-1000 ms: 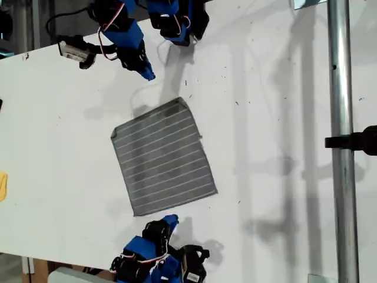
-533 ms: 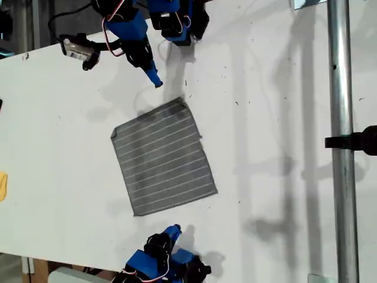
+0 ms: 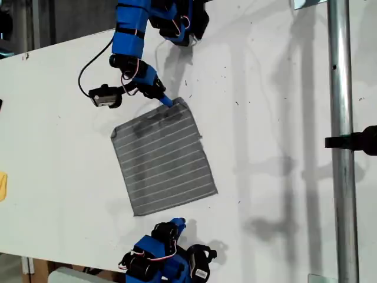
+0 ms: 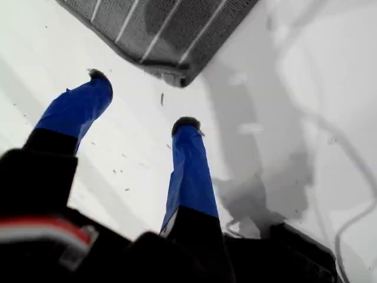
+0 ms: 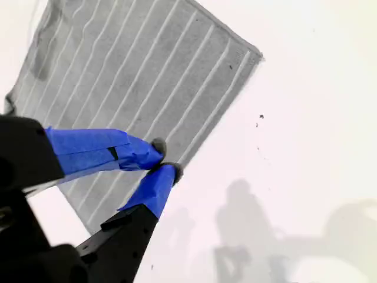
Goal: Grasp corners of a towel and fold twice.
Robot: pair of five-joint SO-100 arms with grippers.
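Towel (image 3: 162,156) lies flat and spread on the white worktop (image 3: 265,118), between my two claws. My first claw (image 4: 141,100) stands released, its two blue fingers wide apart, and one grey corner (image 4: 179,79) lies just ahead of the fingertips — close, but not between them. In the exterior view this claw (image 3: 166,100) sits right at that corner (image 3: 181,101). My second claw (image 5: 160,160) is clenched, tips meeting with nothing between them — the towel's near edge lies just beyond it (image 3: 175,225), a strip of bare worktop between.
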